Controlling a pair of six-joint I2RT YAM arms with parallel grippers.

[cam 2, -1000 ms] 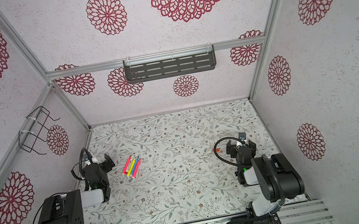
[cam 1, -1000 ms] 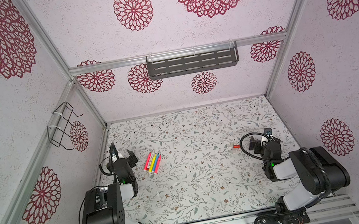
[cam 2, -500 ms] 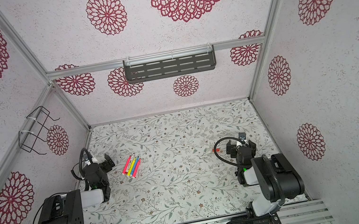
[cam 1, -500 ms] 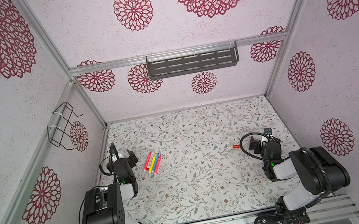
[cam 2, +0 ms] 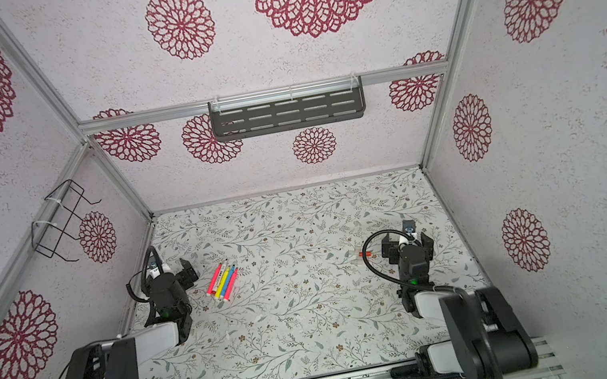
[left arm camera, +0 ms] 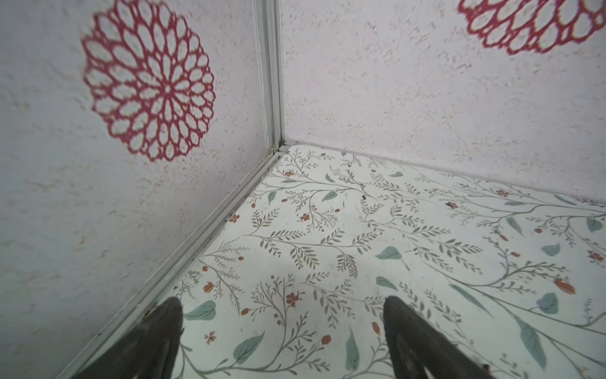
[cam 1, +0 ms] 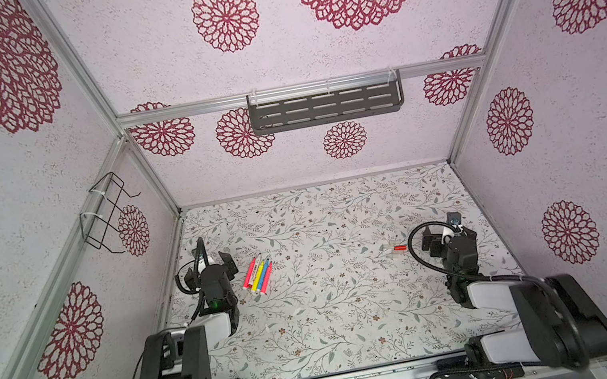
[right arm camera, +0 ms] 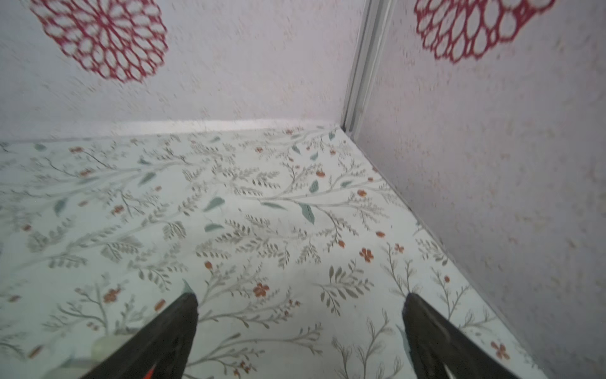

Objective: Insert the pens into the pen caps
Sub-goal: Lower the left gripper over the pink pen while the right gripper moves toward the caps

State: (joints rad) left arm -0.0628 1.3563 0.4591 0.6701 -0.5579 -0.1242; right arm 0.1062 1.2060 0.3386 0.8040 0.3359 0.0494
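Well, both my claws hung low over the floral table (cam 1: 337, 319), each empty. My left claw (left arm camera: 282, 303) stood with its jaws wide apart near the left wall, facing the far left corner. My right claw (right arm camera: 301, 297) gaped just as wide near the right wall. The pens (cam 1: 258, 275) lay side by side in a tight slanted bundle just right of my left claw. The pen caps (cam 1: 396, 250), pale ones with a red one, lay clustered just left of my right claw, well apart from the pens. Farther off, a dark slotted shelf (cam 1: 325, 107) hung on the far wall.
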